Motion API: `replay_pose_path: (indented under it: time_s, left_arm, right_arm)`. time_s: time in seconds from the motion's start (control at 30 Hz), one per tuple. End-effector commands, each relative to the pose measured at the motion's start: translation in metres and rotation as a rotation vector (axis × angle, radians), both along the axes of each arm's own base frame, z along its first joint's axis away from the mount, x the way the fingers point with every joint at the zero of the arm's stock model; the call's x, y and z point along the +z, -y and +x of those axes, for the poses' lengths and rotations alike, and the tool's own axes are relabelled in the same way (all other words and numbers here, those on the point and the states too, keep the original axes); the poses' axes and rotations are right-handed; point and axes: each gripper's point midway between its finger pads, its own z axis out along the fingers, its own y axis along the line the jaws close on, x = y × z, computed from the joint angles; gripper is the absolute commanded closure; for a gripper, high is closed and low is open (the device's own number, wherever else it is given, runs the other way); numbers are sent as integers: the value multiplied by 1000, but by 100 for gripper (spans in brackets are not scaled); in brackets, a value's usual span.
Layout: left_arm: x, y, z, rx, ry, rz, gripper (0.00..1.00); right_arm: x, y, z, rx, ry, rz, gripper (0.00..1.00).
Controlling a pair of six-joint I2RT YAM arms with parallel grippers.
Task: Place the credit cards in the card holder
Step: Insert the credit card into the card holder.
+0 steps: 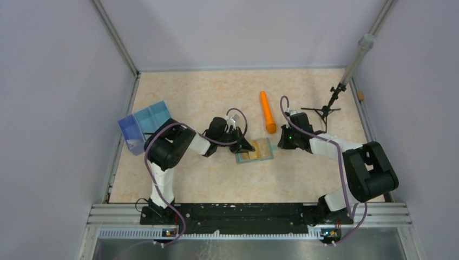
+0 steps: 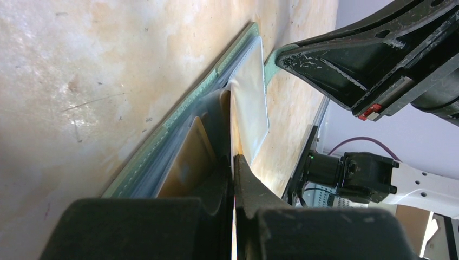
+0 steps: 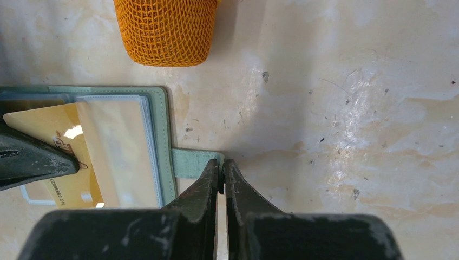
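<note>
At the table's [image 1: 216, 184] left edge we see a blue tray [image 1: 143, 124]. Right of it, our left hand [image 1: 247, 145], fingers together, holds a gold credit card [image 3: 48, 127] inside the open card holder [image 3: 162, 124] at mid-table. Beyond the holder lies an orange cylinder [image 1: 267, 112], and our right hand [image 3: 222, 169], fingers also together, touches the end of the holder's strap.

It looked like a robotics lab test cell: plain pale walls [image 1: 54, 81] boxed in the counter [image 1: 216, 181], and a left arm [image 1: 162, 157] and right arm [image 1: 368, 173] were bolted to an aluminium rail [image 1: 108, 214] along its near edge.
</note>
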Motion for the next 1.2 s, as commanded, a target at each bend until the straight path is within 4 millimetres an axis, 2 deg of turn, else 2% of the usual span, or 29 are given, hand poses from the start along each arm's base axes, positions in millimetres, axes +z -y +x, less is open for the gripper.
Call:
replay_pose_path:
  time_s: [0.0, 0.13, 0.33, 0.87, 1.03, 1.17]
  left_arm:
    - [-4, -2, 15, 102, 58, 43, 100]
    - [-3, 5, 14, 116, 53, 48, 99]
    - [-4, 12, 15, 123, 51, 75, 87]
    - [3, -22, 24, 127, 101, 433, 47]
    - [5, -25, 22, 100, 106, 487, 40]
    - [9, -35, 22, 119, 113, 550, 39]
  right_arm:
    - [5, 5, 1, -7, -1, -14, 100]
    - [5, 4, 0, -9, 0, -11, 100]
    - [6, 5, 0, -7, 1, -9, 100]
    - [8, 4, 0, -5, 11, -3, 100]
    - [8, 3, 0, -3, 11, -1, 100]
    - [9, 4, 0, -5, 13, -2, 100]
